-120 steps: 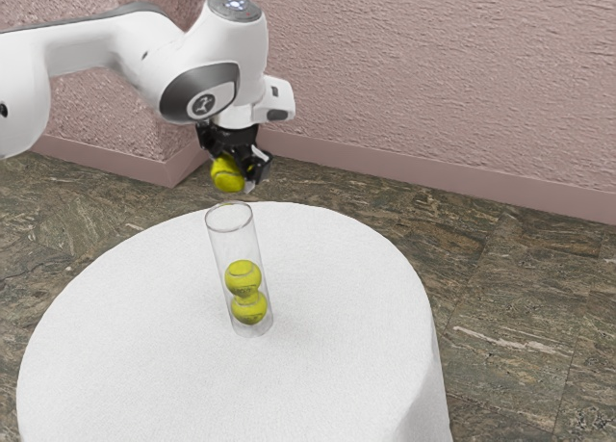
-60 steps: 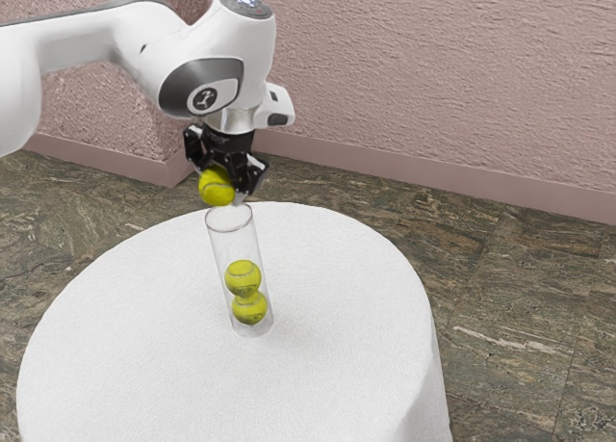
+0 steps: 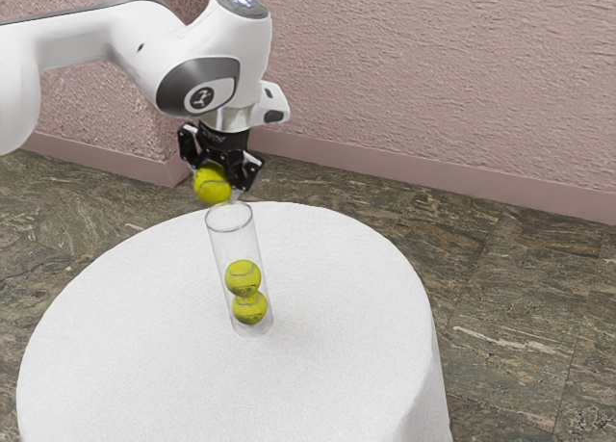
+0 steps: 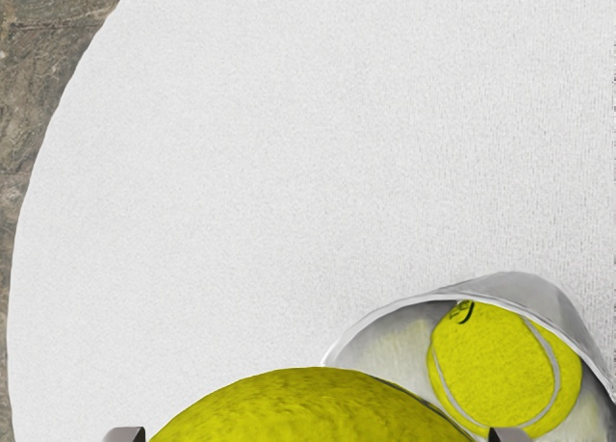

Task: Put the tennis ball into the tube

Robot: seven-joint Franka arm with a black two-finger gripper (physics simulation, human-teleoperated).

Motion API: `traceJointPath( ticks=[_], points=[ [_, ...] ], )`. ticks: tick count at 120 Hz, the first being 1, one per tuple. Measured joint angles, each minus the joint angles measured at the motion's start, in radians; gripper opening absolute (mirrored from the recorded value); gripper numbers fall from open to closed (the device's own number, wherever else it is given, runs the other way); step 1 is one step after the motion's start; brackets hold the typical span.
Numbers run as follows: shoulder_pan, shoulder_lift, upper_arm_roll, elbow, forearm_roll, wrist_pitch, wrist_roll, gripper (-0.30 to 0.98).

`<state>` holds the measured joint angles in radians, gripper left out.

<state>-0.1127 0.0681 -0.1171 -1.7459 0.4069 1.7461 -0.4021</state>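
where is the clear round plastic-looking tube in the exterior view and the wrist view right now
Exterior view: the clear cylindrical tube stands left of the picture's centre, on the round white-covered table, just below the gripper.
Wrist view: the tube is beside the held yellow-green tennis ball, its open mouth partly hidden by it.
Shared landmark: the upper yellow-green ball inside the tube.

White rounded arm (image 3: 96,30) (grey-ringed joints (image 3: 173,92)), black gripper (image 3: 214,184)
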Motion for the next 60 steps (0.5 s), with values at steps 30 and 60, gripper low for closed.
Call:
traceJointPath(
  ticks=[30,60],
  points=[
    [-0.009,0.000,-0.009,0.006,0.013,0.007,0.000,0.56],
    [-0.051,-0.034,0.162,0.122,-0.111,-0.033,0.133,0.65]
  ],
)
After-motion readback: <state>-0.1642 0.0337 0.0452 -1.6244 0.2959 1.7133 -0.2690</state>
